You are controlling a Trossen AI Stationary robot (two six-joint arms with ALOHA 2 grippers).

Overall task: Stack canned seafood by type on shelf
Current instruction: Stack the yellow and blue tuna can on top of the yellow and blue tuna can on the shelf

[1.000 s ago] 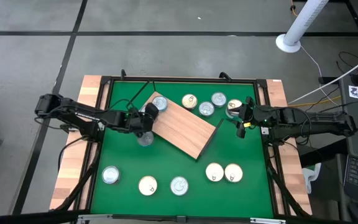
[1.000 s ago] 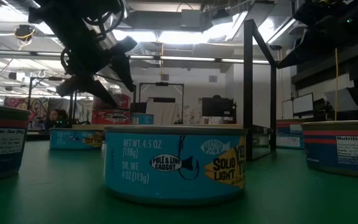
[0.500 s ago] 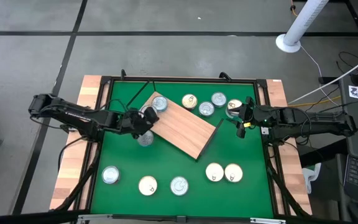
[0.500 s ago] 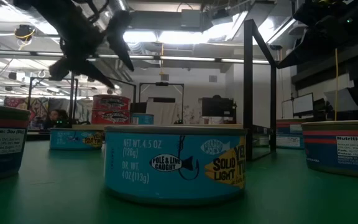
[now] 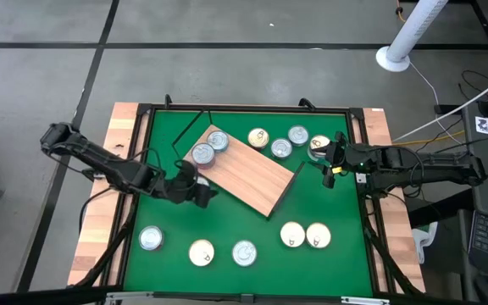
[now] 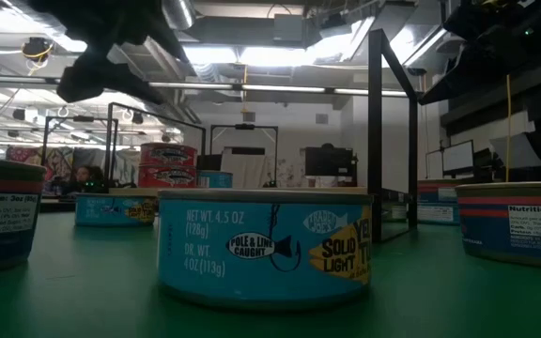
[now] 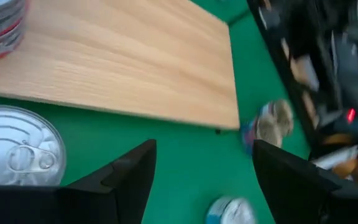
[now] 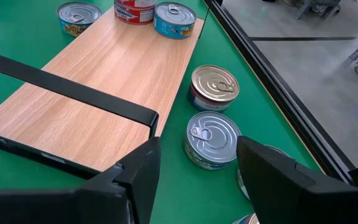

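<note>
On the green table mat [image 5: 227, 220], the flat light-brown wood-grain shelf board [image 5: 257, 174] lies at an angle, and only its far-left corner carries any canned seafood. A pink-red-labelled stack of two short round tins [image 5: 202, 153] stands there, and beside it sits a single blue-labelled tin with a silver pull-tab lid [image 5: 218, 140].

The left gripper [image 5: 200, 192] hangs over the mat just off the board's left edge, its fingers spread and holding nothing. Its wrist view shows another silver-lidded tin [image 7: 17, 154] on the mat beside the board.

The right gripper [image 5: 329, 165] waits near the board's right end with its fingers apart, also empty.

Most of the sorting appears still to come. Four tins sit in a loose row beyond the board's far edge: a cream-gold-lidded tin [image 5: 258, 137], a silver one [image 5: 281, 148], another silver one [image 5: 298, 134] and a gold one [image 5: 318, 145] close to the right gripper.

Five more lie along the near side of the mat: a silver tin at the left [image 5: 150, 238], a cream-gold one [image 5: 201, 251], a silver one [image 5: 244, 252] and a touching cream-gold pair [image 5: 304, 234].

By this count one short stack is begun, and roughly ten tins remain off the board.
</note>
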